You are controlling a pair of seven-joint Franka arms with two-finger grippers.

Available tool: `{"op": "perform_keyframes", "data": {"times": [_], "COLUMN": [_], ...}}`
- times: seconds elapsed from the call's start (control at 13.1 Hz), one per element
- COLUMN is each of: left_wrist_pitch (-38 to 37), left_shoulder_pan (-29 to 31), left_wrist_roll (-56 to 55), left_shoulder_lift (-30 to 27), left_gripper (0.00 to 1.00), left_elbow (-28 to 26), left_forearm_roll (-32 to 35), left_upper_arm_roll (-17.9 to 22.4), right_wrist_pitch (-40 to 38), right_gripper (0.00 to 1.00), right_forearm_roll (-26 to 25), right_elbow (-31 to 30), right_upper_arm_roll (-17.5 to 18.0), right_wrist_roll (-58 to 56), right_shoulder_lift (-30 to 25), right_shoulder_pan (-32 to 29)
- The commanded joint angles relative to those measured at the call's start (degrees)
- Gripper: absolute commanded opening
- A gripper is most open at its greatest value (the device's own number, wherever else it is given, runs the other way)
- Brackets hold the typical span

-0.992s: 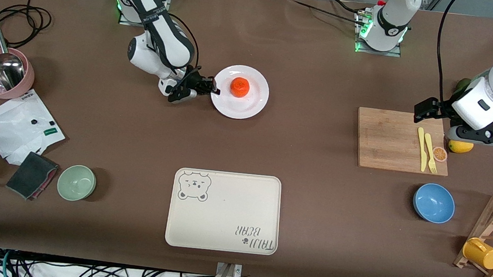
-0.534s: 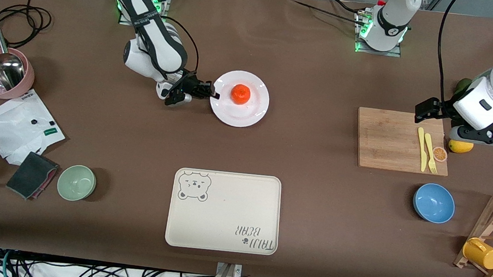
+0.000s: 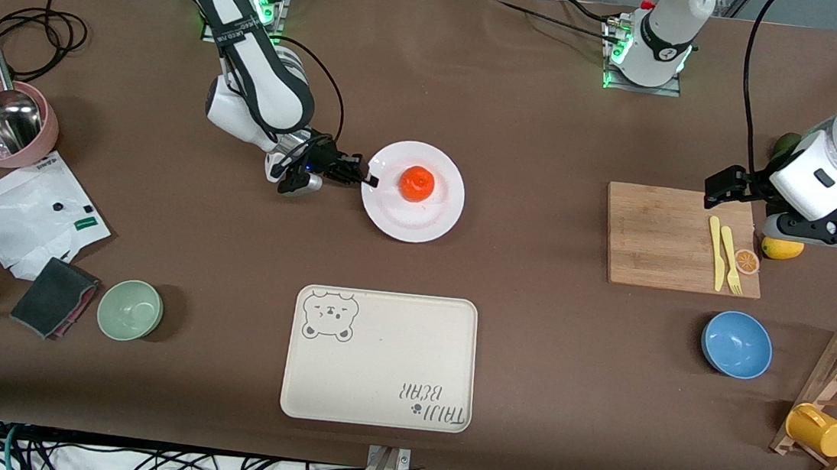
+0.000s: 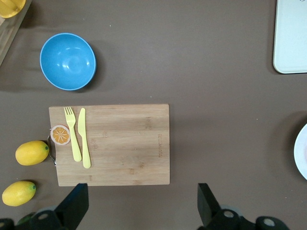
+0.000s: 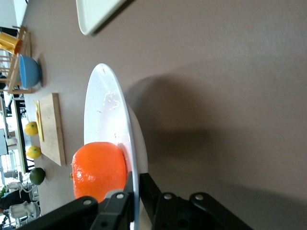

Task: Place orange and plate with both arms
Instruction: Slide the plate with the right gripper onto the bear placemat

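Right tool (image 3: 367,179) pinching the rim of the plate (image 3: 420,220), lifted off the desk (image 3: 552,125), the orange (image 3: 417,183) sitting on it, left tool (image 4: 139,211) waiting wide open, gripping nothing, over the cutting board (image 3: 663,243)

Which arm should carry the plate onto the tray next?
The right. Its gripper is already shut on the plate rim, with the orange riding on it. The left gripper hangs open over the cutting board, away from the tray.
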Motion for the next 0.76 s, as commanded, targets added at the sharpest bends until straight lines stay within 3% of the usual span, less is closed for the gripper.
{"op": "perform_keyframes", "data": {"times": [0.0,0.31,0.69], "left_wrist_pitch": [-1.13,-1.13,-1.13], "left_shoulder_pan": [-0.01,-0.01,0.08], "left_wrist_roll": [-0.1,-0.11,-0.02], "left_shoulder_lift": [0.95,0.95,0.87], "left_gripper": [1.0,1.0,1.0], "left_elbow": [1.99,1.99,1.99], "left_forearm_roll": [-1.04,-1.04,-1.04], "left_upper_arm_roll": [0.19,0.19,0.19], "right_wrist_pitch": [-0.61,-1.93,-2.11], "right_gripper": [0.0,0.0,0.0], "right_forearm_roll": [0.96,0.52,-0.27], "right_elbow": [3.28,11.43,27.16], "right_upper_arm_roll": [-0.19,-0.19,-0.28], "right_wrist_roll": [0.43,0.52,0.52], "right_shoulder_lift": [1.02,3.9,14.53], "right_shoulder_pan": [-0.84,-5.4,-9.27]}}
